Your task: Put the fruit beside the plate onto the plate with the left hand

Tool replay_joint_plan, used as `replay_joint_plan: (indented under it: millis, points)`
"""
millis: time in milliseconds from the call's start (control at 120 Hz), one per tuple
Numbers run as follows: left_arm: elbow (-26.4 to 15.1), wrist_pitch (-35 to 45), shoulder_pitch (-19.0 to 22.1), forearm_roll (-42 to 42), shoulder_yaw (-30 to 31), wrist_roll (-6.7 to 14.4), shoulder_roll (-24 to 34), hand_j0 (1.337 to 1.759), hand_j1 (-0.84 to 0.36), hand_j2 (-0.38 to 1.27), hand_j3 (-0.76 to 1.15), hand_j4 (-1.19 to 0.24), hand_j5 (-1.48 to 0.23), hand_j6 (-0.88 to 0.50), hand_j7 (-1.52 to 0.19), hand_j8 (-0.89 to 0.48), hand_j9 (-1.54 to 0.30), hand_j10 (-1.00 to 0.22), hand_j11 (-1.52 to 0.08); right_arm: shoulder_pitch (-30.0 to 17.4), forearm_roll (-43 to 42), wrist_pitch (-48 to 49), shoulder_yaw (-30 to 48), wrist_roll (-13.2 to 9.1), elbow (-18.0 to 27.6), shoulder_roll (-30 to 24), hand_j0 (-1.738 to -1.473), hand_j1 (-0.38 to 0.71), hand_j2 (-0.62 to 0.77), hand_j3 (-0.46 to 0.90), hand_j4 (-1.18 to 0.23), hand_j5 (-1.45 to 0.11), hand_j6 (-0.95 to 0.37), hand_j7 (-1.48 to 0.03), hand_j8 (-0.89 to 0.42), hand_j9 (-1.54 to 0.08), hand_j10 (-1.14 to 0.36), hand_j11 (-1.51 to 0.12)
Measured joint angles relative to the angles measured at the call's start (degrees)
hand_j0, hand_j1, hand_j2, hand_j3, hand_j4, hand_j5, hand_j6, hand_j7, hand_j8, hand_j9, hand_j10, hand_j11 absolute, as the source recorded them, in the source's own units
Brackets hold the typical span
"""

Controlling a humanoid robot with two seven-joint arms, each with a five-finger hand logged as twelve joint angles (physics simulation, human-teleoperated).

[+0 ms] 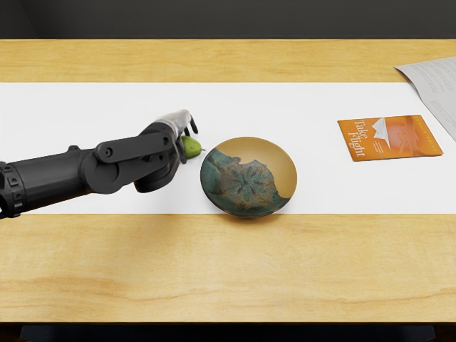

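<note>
A small green fruit [193, 147] lies on the white runner just off the left rim of the plate [285, 160], a round dish with a teal leaf pattern and a tan border. My left hand [184, 139] comes in from the left on a dark arm and sits right over the fruit. Its fingers [191, 127] curl around the fruit's far side and the palm covers the fruit's left half. Only the right part of the fruit shows. Nothing lies on the plate. The right arm is out of view.
An orange booklet [388, 137] lies on the runner at the right. A sheet of grey paper [436, 85] lies at the far right edge. The white runner [299, 107] crosses the wooden table [228, 263].
</note>
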Motion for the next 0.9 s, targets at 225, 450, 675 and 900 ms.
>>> replay_joint_plan:
  millis: [225, 450, 675, 900]
  points:
    - [0.01, -0.10, 0.09, 0.08, -0.07, -0.01, 0.00, 1.657, -0.26, 0.21, 0.00, -0.55, -0.69, -0.51, -0.70, -0.52, -0.71, -0.54, -0.71, 0.00, 0.00, 0.00, 0.00, -0.01, 0.00, 0.00, -1.658, -0.33, 0.00, 0.00, -0.01, -0.02, -0.01, -0.02, -0.01, -0.02, -0.01, -0.02]
    - [0.02, -0.73, 0.00, -0.59, -0.29, 0.03, 0.00, 1.655, -0.28, 0.25, 0.00, -0.62, -0.77, -0.47, -0.79, -0.47, -0.80, -0.61, -0.80, -0.01, 0.00, 0.00, 0.00, -0.01, 0.00, 0.00, -1.658, -0.33, 0.00, 0.00, -0.01, -0.02, -0.01, -0.02, -0.01, -0.02, -0.01, -0.02]
    - [0.06, -4.53, -0.69, -2.20, -3.97, -0.02, 1.75, 1.655, -0.30, 0.30, 0.00, -0.61, -0.85, -0.43, -0.84, -0.43, -0.85, -0.64, -0.85, 0.00, 0.00, 0.00, 0.00, -0.01, 0.00, 0.00, -1.658, -0.33, 0.00, 0.00, -0.01, -0.02, -0.01, -0.02, -0.01, -0.02, -0.01, -0.02]
    - [0.10, -13.71, -0.87, -5.08, -11.73, 0.01, 8.56, 1.655, -0.27, 0.23, 0.00, -0.61, -0.86, -0.44, -0.86, -0.45, -0.86, -0.65, -0.86, -0.01, 0.00, 0.00, 0.00, -0.01, 0.00, 0.00, -1.658, -0.33, 0.00, 0.00, -0.01, -0.02, -0.01, -0.02, -0.01, -0.02, -0.01, -0.02]
